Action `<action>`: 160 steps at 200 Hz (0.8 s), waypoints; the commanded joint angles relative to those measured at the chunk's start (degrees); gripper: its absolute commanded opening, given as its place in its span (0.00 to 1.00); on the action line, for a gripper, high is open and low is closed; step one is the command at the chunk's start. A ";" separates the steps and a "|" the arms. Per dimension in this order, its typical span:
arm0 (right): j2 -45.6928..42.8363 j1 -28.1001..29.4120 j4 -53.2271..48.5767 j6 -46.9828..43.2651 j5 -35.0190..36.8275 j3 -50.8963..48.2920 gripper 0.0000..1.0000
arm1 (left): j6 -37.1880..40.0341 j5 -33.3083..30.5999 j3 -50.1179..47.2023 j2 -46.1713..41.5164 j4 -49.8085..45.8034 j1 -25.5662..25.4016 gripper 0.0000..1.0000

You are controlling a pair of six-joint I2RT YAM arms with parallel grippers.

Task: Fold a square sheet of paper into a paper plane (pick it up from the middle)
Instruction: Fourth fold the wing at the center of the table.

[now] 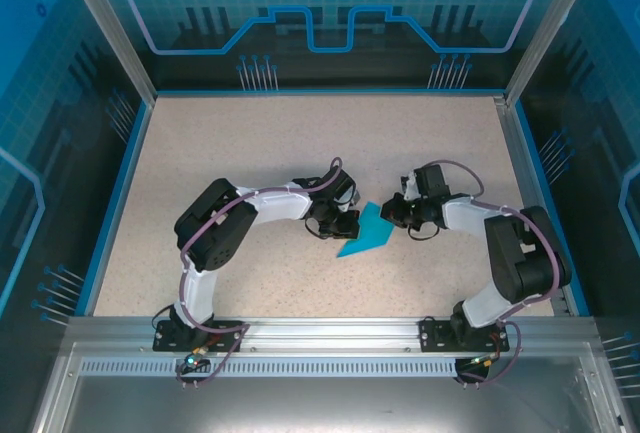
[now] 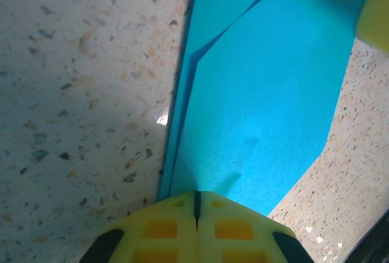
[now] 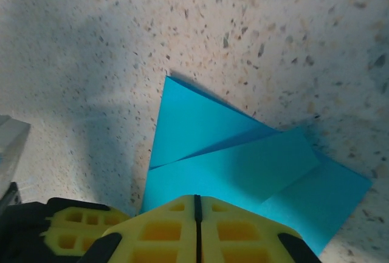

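Observation:
The sheet of paper [image 1: 366, 235] is cyan-blue and lies flat on the speckled table between the two arms, folded into a pointed shape with overlapping layers. My left gripper [image 1: 343, 226] is shut, its yellow fingertips set down on the paper's left edge [image 2: 255, 111]. From the other side my right gripper [image 1: 393, 214] is also shut, with its tips resting on the paper's right part [image 3: 231, 166]. In the left wrist view my left gripper [image 2: 196, 194] has its jaws closed tight, and so has my right gripper [image 3: 196, 197] in the right wrist view. Nothing sits between either pair of jaws.
The speckled table [image 1: 250, 143] is bounded by a blue rim [image 1: 118, 188] and clear panels on three sides. An aluminium rail [image 1: 320, 331] with both arm bases runs along the near edge. A yellow finger of the other gripper [image 3: 73, 229] shows at the lower left.

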 commanded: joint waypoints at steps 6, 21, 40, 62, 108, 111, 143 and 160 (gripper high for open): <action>2.11 1.57 0.54 0.03 -1.47 0.46 0.07 | 1.99 -2.83 -2.72 -0.36 -8.97 0.27 0.00; 3.15 1.58 0.15 -0.41 -1.14 0.84 0.07 | 2.45 -2.71 -3.27 -0.80 -9.53 0.18 0.00; 4.85 1.59 -1.13 -1.20 0.01 1.72 0.07 | 2.87 -3.07 -3.46 -1.03 -10.09 0.21 0.00; 6.05 1.47 -3.41 -2.27 2.50 2.72 0.06 | 2.68 -2.89 -3.37 -1.03 -9.79 0.21 0.00; 3.84 -0.82 -6.76 -2.63 8.74 2.93 0.06 | 2.43 -3.15 -3.28 -0.82 -10.12 0.24 0.00; 3.59 -0.94 -6.81 -2.71 8.87 2.93 0.06 | 2.48 -3.16 -3.25 -0.77 -10.13 0.25 0.00; 2.79 -2.16 -7.60 -2.64 10.36 3.17 0.06 | 2.49 -3.07 -2.94 -0.67 -10.21 0.22 0.00; 2.82 -2.77 -6.97 -2.38 9.91 3.10 0.06 | 2.54 -3.05 -2.84 -0.68 -10.39 0.22 0.00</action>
